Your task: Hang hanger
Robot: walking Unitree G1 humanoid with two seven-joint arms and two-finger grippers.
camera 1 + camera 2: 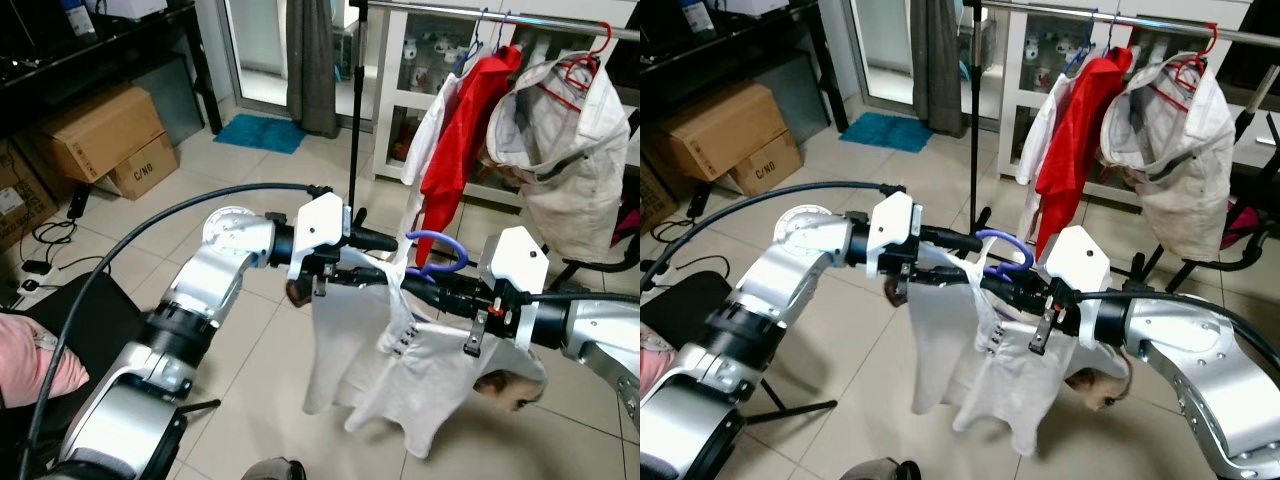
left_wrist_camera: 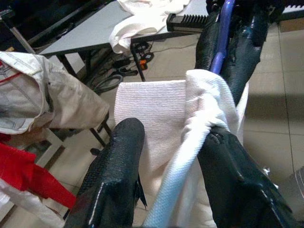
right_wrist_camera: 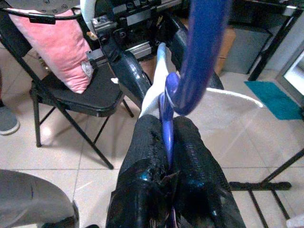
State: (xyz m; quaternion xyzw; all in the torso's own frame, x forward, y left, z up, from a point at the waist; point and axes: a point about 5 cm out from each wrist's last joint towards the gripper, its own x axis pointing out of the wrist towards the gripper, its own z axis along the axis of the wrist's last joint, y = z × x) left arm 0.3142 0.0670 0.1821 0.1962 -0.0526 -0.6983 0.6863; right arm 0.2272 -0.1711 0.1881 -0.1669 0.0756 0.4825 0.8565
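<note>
Hanger [image 3: 167, 118] pinched by right gripper [image 3: 164, 142], arm level.

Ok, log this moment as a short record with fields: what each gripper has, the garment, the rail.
right gripper: shut on the blue hanger, just below its hook
left gripper: fingers around a fold of the white shirt
white shirt: draped on the blue hanger, hanging between the two arms
clothes rail: ahead, holding a red garment and a white jacket
hanging: not yet done
</note>
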